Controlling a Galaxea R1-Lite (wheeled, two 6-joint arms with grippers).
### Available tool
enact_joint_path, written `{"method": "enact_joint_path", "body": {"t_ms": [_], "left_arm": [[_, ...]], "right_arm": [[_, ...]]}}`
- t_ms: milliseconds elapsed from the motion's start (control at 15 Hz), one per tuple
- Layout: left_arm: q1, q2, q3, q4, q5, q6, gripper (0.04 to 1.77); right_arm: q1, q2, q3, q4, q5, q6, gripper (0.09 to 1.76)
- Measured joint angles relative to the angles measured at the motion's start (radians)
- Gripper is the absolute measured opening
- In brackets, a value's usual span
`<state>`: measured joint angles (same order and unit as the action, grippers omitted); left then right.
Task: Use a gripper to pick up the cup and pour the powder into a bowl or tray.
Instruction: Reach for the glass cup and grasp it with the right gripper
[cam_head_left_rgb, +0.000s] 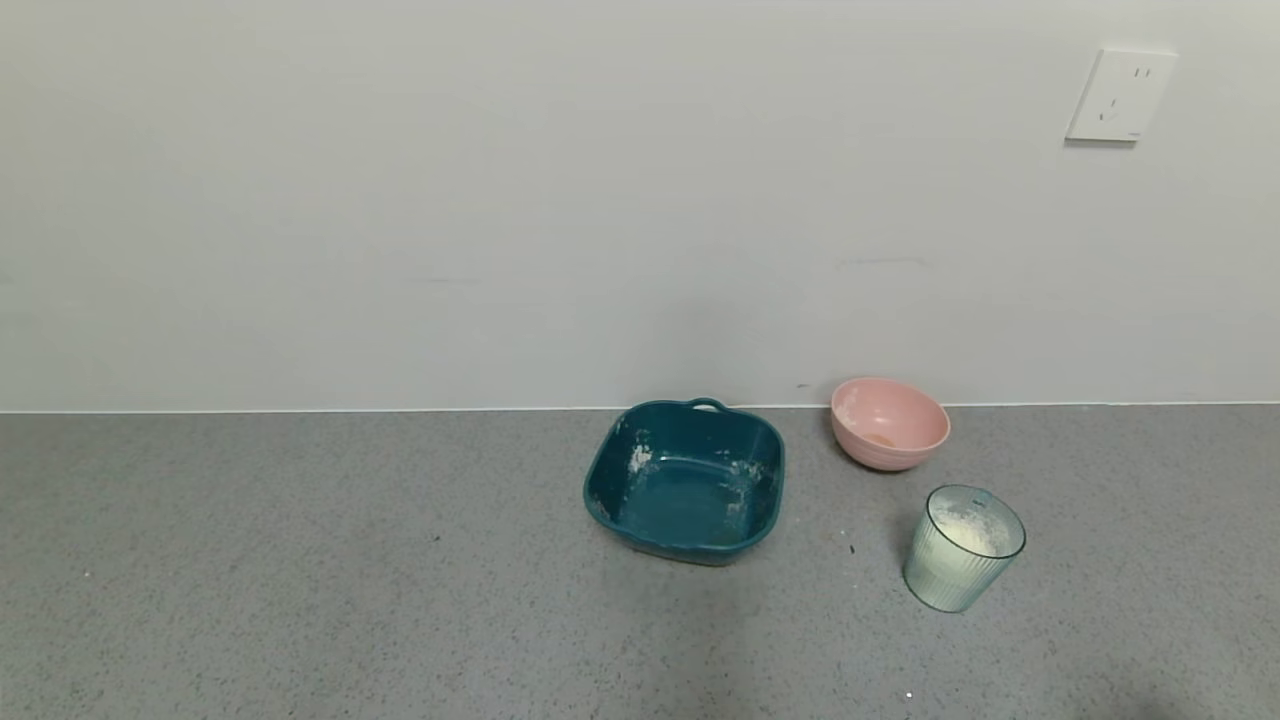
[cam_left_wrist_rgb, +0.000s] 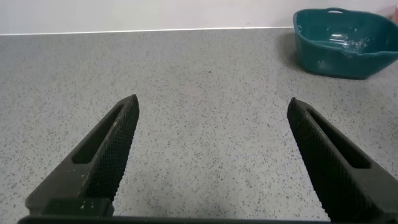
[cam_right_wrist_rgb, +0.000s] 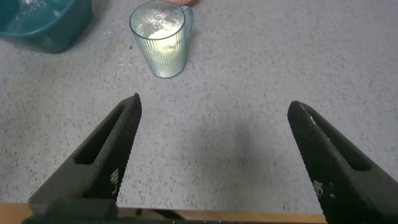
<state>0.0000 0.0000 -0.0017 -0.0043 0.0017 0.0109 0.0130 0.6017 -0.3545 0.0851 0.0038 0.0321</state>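
Right gripper spread wide above the grey counter, short of the ribbed cup (upright, powder heaped inside), near the pink bowl, apart from the teal basin. Left gripper likewise agape, parked. Risk: clipping the thin cup off-centre, tipping it, spilling powder.

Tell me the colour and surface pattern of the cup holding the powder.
The cup is translucent pale blue-green with fine vertical ribs, seen best in the right wrist view.

A plain indoor test bench: grey speckled countertop, bare white wall, one wall socket.
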Motion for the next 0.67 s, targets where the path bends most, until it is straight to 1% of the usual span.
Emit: {"method": "enact_joint_path", "body": {"t_ms": [133,400,667], "left_arm": [[0.000,0.000,0.000,0.000,-0.001,0.000,1.72],[0.000,0.000,0.000,0.000,0.000,0.000,1.72],[0.000,0.000,0.000,0.000,0.000,0.000,1.72]], "right_arm": [[0.001,0.148,-0.007,-0.109,0.014,-0.010,1.71],[0.001,0.415,0.013,-0.323,0.023,-0.029,1.71],[0.002,0.616,0.021,-0.463,0.026,-0.032,1.71]]}}
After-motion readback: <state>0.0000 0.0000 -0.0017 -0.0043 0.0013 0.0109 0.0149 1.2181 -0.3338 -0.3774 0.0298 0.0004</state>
